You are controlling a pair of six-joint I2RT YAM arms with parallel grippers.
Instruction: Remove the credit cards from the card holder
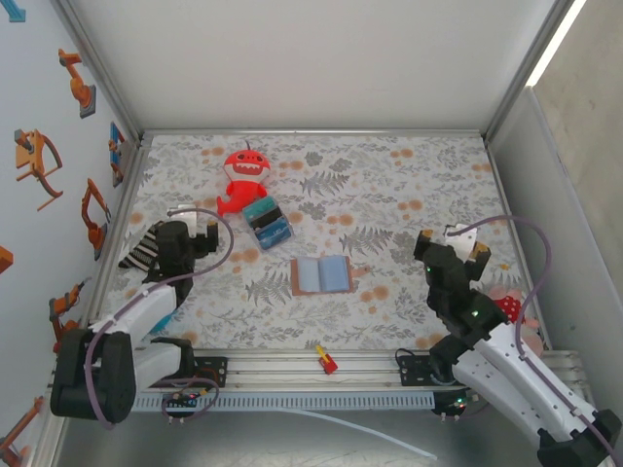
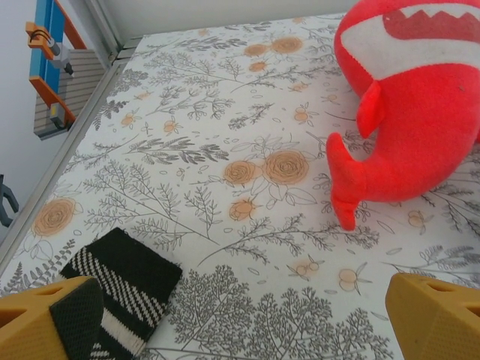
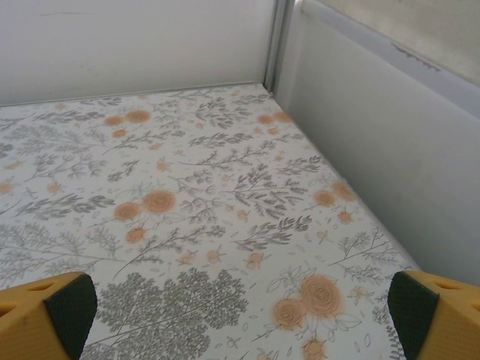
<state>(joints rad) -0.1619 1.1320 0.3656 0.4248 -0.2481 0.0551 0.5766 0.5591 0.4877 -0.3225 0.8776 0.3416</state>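
Top external shows the card holder (image 1: 321, 275) lying open mid desk (image 1: 409, 175), pale inside up, probably ready for emptying, while the left tool (image 2: 240, 322) and right tool (image 3: 240, 315) hang spread wide and empty near opposite side edges.

A table (image 1: 409, 185) covered in a grey-and-orange floral print carries an open card holder (image 1: 321, 275) near its centre, pale blue inside facing up. Behind it, a bundle of blue and teal blocks (image 1: 267, 223) lies just beside a red plush toy (image 1: 242, 178). A black-and-white striped cloth (image 1: 142, 251) sits by the left edge.
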